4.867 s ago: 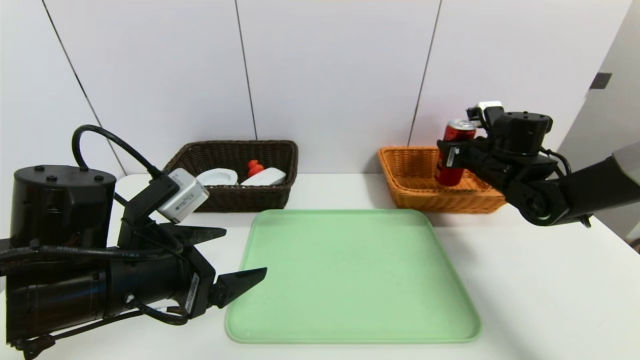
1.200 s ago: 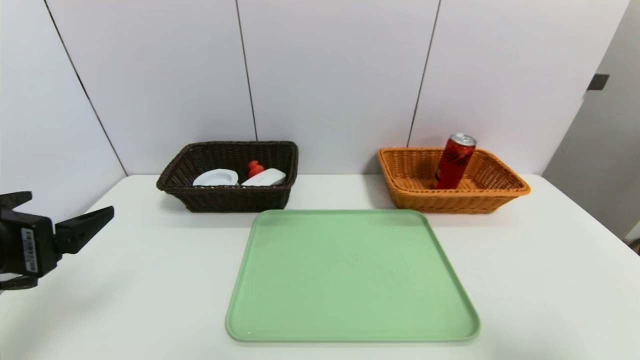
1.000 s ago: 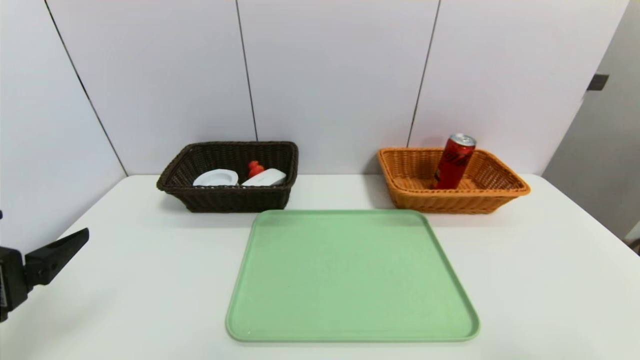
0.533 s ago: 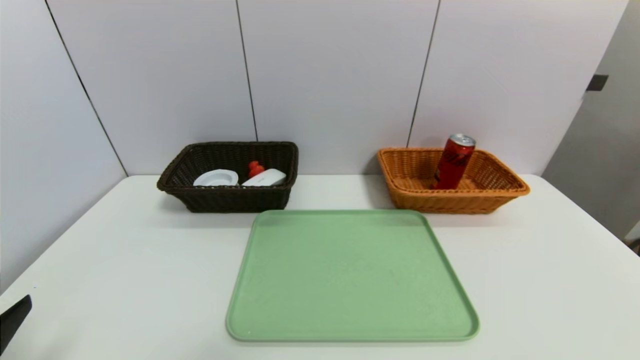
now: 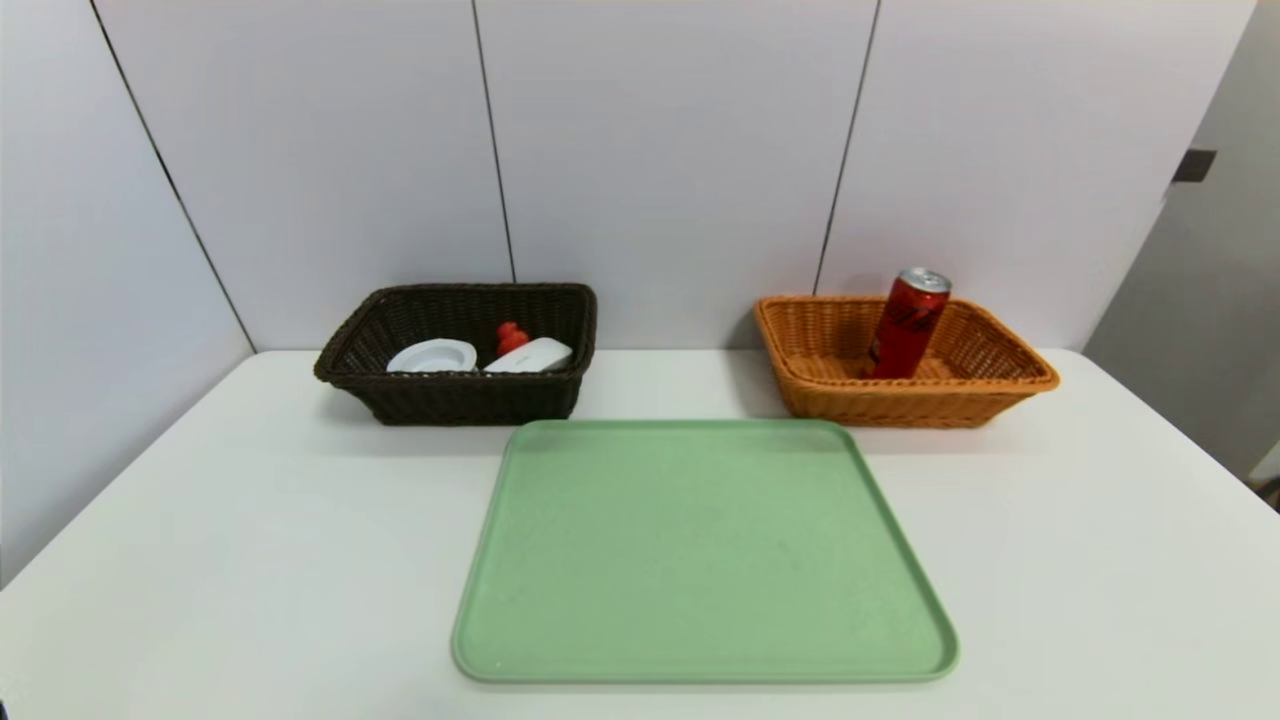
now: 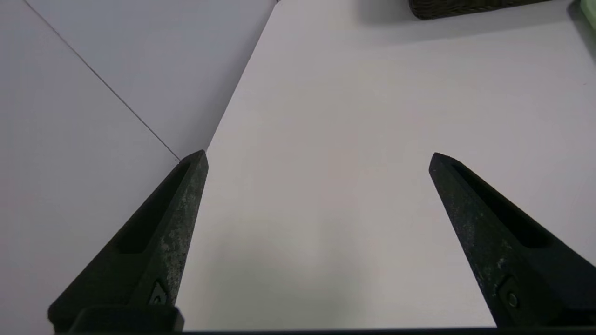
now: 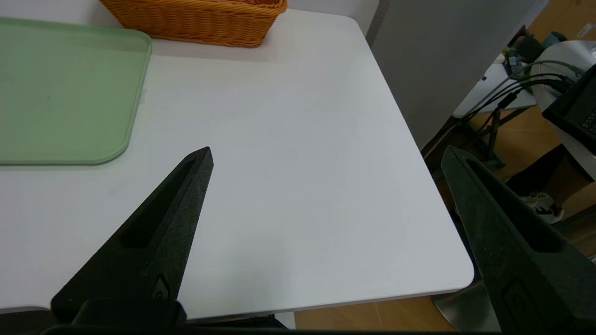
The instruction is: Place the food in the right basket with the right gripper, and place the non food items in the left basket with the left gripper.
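The red can point(image 5: 908, 322) leans inside the orange basket point(image 5: 990, 398) at the back right. In the dark brown basket point(image 5: 450, 400) at the back left lie the red duck point(image 5: 511, 336), the flat white box point(image 5: 530, 355) and the white round disc point(image 5: 432, 356). Neither arm shows in the head view. My left gripper point(image 6: 318, 158) is open over bare table near the left wall, holding nothing. My right gripper point(image 7: 326, 151) is open and empty above the table's near right corner, with the orange basket point(image 7: 195, 18) far off in its view.
A light green tray point(image 5: 705, 550) lies bare in the middle of the white table point(image 5: 260, 540); its corner point(image 7: 70, 93) shows in the right wrist view. The table's right edge point(image 7: 419, 153) drops to a floor with cables and equipment. White wall panels stand behind and to the left.
My left gripper has drawn back off the lower left of the head view and no longer shows there. The can and the basket contents have not moved.
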Motion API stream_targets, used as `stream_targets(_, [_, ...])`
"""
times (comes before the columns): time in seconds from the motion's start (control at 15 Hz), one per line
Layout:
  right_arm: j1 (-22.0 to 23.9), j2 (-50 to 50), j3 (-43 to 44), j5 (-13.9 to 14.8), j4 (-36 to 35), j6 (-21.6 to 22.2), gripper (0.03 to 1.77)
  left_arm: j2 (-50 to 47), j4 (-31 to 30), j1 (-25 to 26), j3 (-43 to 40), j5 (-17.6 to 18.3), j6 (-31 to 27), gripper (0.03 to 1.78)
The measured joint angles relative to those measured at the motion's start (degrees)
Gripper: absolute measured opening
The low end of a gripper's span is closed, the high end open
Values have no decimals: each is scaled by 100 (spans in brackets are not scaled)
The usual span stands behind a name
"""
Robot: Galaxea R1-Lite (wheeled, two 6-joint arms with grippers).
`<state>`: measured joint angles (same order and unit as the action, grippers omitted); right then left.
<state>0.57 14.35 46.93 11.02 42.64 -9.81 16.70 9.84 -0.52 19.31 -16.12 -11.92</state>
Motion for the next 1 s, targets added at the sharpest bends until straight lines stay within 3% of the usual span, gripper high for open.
stream_targets(0.33, [-20, -528, -383, -6, -6, -11, 169, -670, 369, 28, -132, 93, -76, 169])
stream_targets(0.6, [-50, -1045, -818, -113, -172, -60, 169, -1090, 291, 79, -349, 452, -6, 169])
stream_targets(0.73, [-55, -1264, -1262, -188, -778, -63, 169, -1158, 102, 85, -464, 650, 16, 169])
stream_targets(1.0, [-57, -1425, -2615, -347, -2745, -241, 169, -1211, -741, 85, -1148, 885, 2, 169])
